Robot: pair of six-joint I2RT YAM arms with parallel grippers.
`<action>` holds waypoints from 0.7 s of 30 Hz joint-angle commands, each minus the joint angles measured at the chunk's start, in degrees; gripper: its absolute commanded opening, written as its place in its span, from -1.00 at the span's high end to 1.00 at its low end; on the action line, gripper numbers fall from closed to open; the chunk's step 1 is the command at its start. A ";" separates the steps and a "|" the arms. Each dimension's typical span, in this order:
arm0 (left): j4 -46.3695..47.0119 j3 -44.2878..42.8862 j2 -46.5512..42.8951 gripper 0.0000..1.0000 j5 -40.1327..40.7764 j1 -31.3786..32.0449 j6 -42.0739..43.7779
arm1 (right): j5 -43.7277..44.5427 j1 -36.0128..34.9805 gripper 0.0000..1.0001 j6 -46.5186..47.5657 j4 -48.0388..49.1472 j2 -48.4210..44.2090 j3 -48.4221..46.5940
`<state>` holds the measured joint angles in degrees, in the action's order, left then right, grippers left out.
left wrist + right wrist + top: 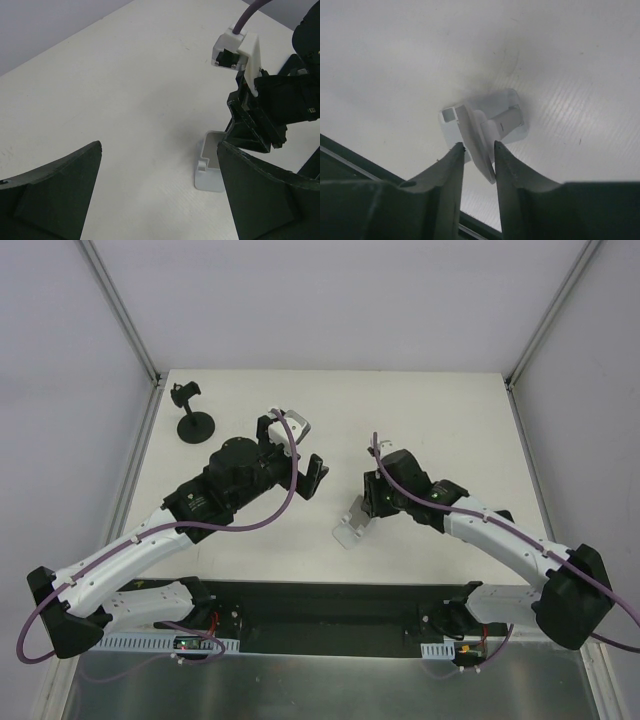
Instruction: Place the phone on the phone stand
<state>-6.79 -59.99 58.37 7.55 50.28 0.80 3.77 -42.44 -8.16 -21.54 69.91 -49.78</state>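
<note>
The phone stand [350, 528] is a small silver-white piece on the table, in front of the arm bases and a little right of centre. My right gripper [368, 505] comes down on it from behind. In the right wrist view its fingers [455, 170] pinch the stand's tilted back plate [476, 140], one on each side, and the base [507, 120] lies beyond them. My left gripper [312, 478] hovers left of the stand, wide open and holding nothing [160, 150]. The stand [210, 170] shows just inside its right finger. The phone is mostly hidden beneath my right arm.
A black pole stand with a round base and clamp top [193, 415] is at the far left of the table. Grey walls close in the table on the left, back and right. The right arm's wrist [270, 100] sits close to my left gripper.
</note>
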 commanded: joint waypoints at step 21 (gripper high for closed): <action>0.72 -0.04 -1.68 -0.94 -5.00 0.34 -3.35 | -18.00 36.32 1.00 27.93 3.69 0.84 -10.05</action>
<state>-6.79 -59.99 58.37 4.86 50.28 -0.71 -10.22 -15.62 10.17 -20.01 72.27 -53.23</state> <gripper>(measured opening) 0.972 0.029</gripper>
